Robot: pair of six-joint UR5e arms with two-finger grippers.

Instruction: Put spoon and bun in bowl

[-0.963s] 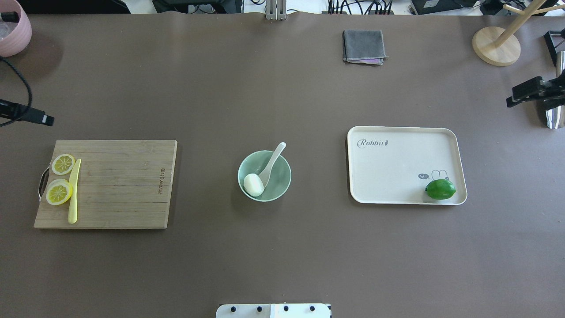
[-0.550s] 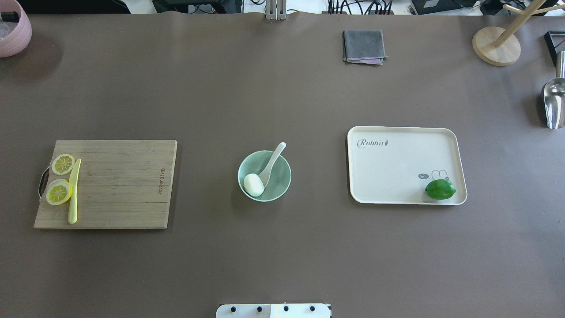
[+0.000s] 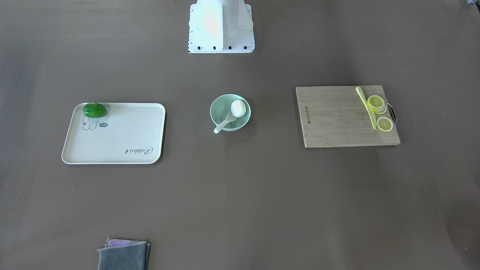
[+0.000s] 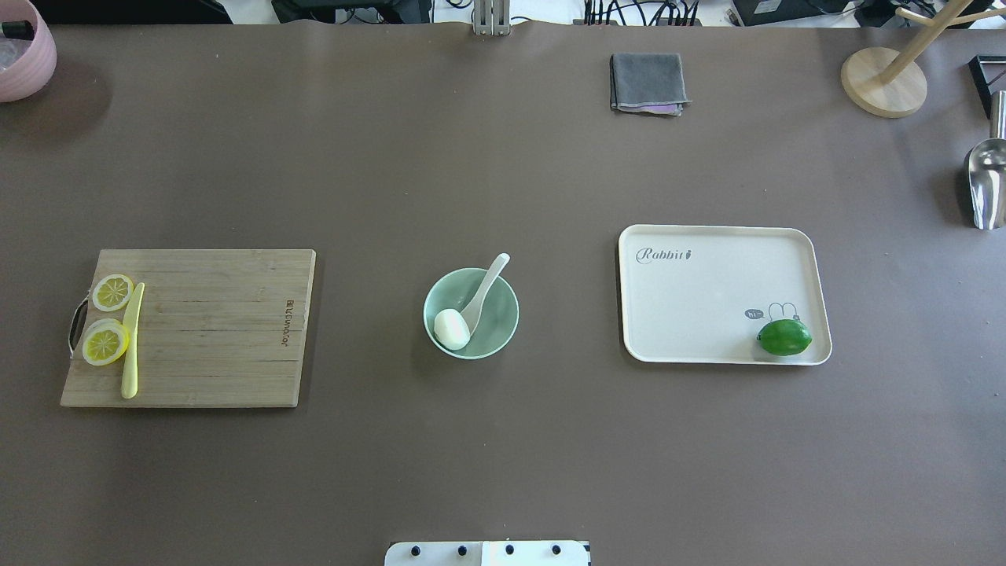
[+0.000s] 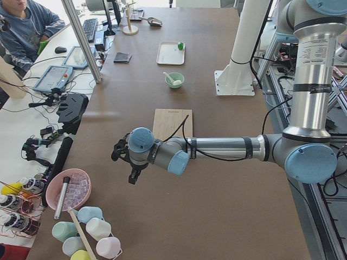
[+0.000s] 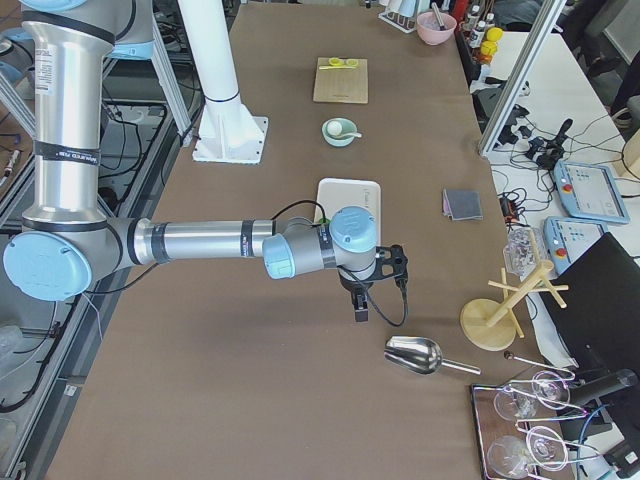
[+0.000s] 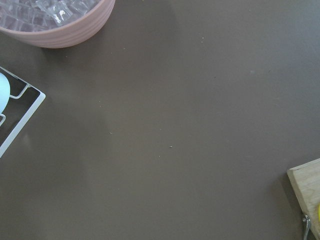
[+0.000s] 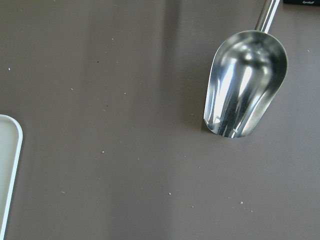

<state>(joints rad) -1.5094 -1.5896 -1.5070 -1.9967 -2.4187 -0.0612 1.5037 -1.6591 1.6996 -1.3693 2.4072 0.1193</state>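
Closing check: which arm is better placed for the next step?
Neither: the spoon and bun already lie in the bowl, and the left end effector and right end effector hang far off on opposite sides.

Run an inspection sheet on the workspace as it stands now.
Surface: brown table, scattered fine specks in the wrist views.
Job's things: bun and spoon both in bowl; spoon handle sticks out over the rim.
Clutter: cutting board with lemon slices and knife; tray with lime; grey cloth; metal scoop; wooden stand; pink bowl.
Grippers: left gripper and right gripper off at the table ends; open or shut, cannot tell.
Cables: black cable looped at the right wrist.
Surroundings: operator seated beside the table.
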